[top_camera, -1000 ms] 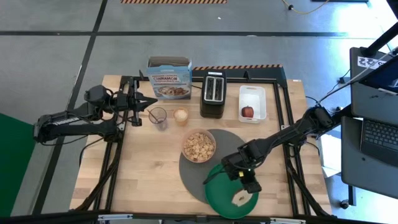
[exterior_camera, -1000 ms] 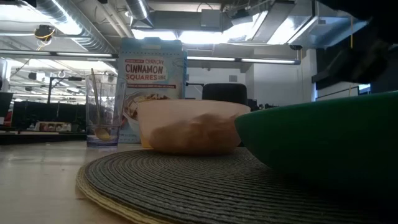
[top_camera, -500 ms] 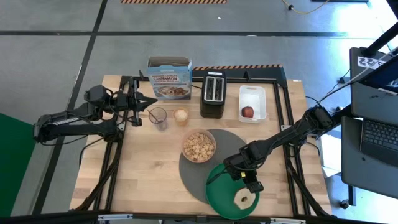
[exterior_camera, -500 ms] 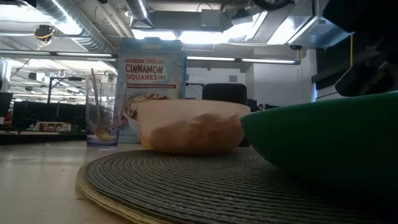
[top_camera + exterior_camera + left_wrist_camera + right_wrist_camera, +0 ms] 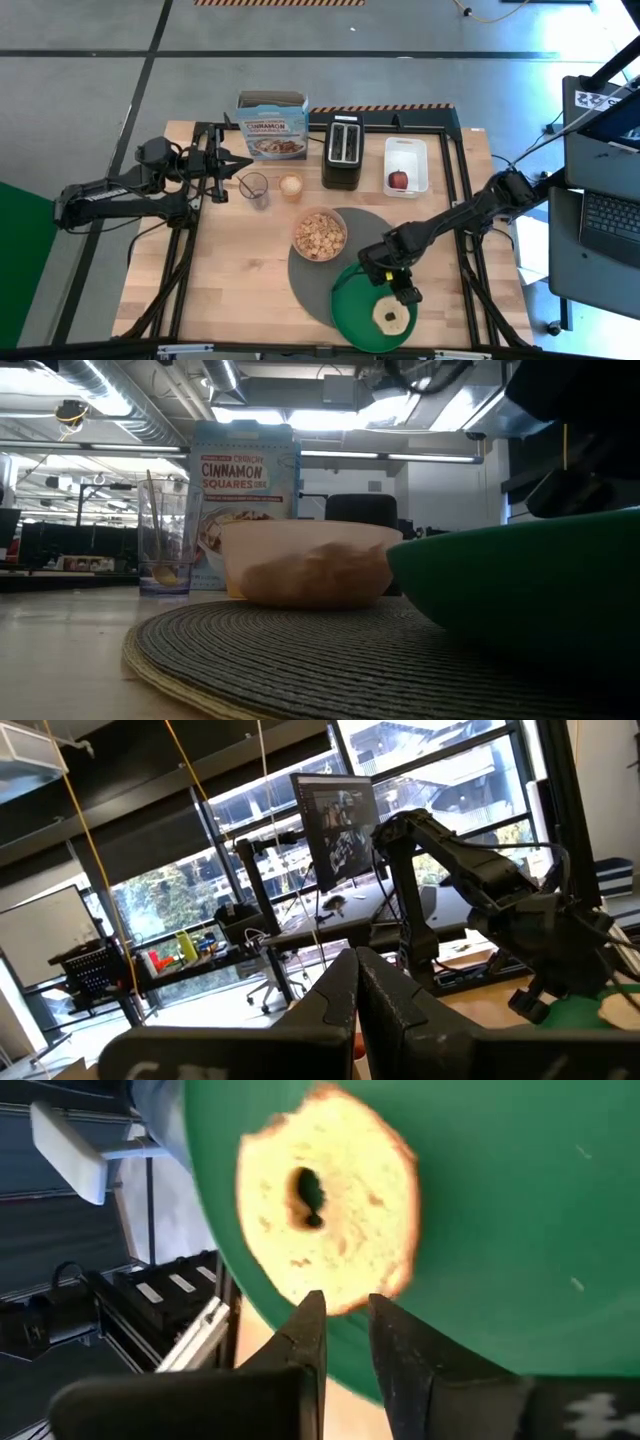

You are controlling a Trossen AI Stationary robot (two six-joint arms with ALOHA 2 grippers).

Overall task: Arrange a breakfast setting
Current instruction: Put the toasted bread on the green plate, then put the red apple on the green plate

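Tan bagel [image 5: 391, 317] lies flat on round green plate [image 5: 350, 309]; right gripper [image 5: 407, 295] hovers beside it, fingers slightly apart, left gripper [image 5: 240, 160] closed.

Surfaces on the pale wood worktop [image 5: 230, 260]

The placemat [image 5: 300, 660] was coarse woven grey cord; the green plate [image 5: 500, 1210] looked smooth, matt plastic; the bagel [image 5: 325, 1215] had a rough, crumbly cut face; the bowl [image 5: 300, 565] was translucent plastic; the cereal box [image 5: 245, 470] was printed card.
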